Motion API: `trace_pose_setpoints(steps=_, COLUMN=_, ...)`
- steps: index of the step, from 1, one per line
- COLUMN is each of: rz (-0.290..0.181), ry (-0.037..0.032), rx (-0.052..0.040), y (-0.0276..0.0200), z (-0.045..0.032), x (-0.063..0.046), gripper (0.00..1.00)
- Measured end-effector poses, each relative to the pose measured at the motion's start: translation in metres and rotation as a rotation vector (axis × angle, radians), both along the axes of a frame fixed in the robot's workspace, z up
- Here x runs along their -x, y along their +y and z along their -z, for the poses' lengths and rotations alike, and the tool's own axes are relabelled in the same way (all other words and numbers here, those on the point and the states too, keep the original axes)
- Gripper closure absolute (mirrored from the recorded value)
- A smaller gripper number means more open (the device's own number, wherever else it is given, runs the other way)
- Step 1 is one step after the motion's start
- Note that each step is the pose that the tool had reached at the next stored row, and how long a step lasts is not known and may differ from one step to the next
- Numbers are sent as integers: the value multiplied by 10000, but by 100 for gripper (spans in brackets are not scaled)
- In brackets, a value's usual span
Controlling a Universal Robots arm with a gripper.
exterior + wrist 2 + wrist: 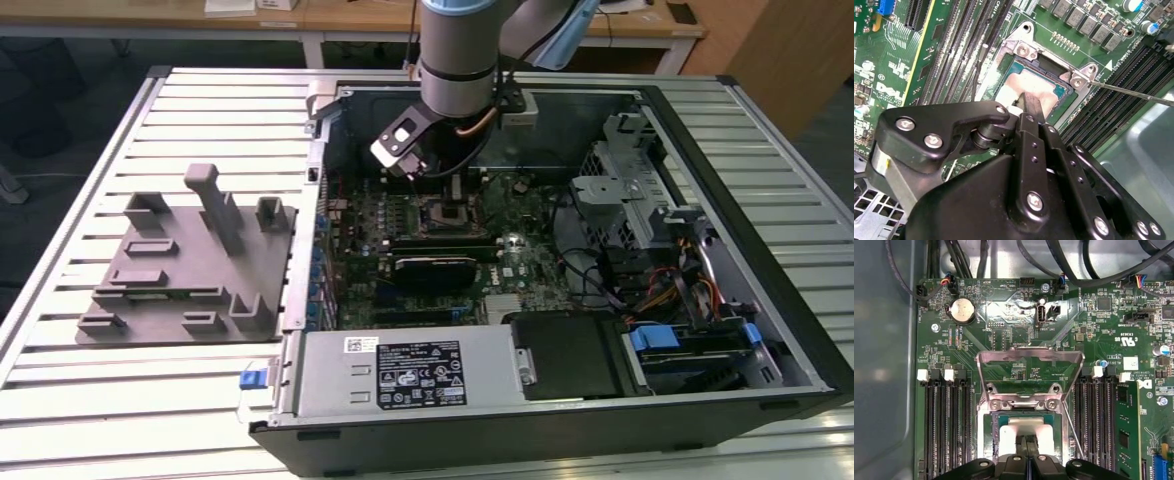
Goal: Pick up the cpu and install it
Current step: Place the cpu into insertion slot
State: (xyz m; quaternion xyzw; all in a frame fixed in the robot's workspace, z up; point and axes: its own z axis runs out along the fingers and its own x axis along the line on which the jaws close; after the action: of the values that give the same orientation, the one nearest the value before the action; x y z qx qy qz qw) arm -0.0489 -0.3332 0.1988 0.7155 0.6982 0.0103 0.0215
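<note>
CPU [1024, 428], lying in the socket [988, 436] at lower centre in the first wrist view, is judged light, stiff, fragile, best taken by its edges; jaws are seen closed together over it.

The hand [1030, 103] hides part of the cpu [1025, 82] top plate.

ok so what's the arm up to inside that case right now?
The arm's gripper is down inside the open computer case, directly over the motherboard socket. The cpu lies flat in that socket. The gripper is shut, with its tips at the middle of the cpu's top plate; I can't tell whether they press on it. The load plate stands flipped up, so the cpu is seated but not clamped down.
</note>
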Motion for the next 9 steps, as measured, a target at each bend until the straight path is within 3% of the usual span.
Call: trace_pose_setpoints(steps=9, rz=62, ry=0, rx=-65, y=2, z=0, x=11, gripper=89)
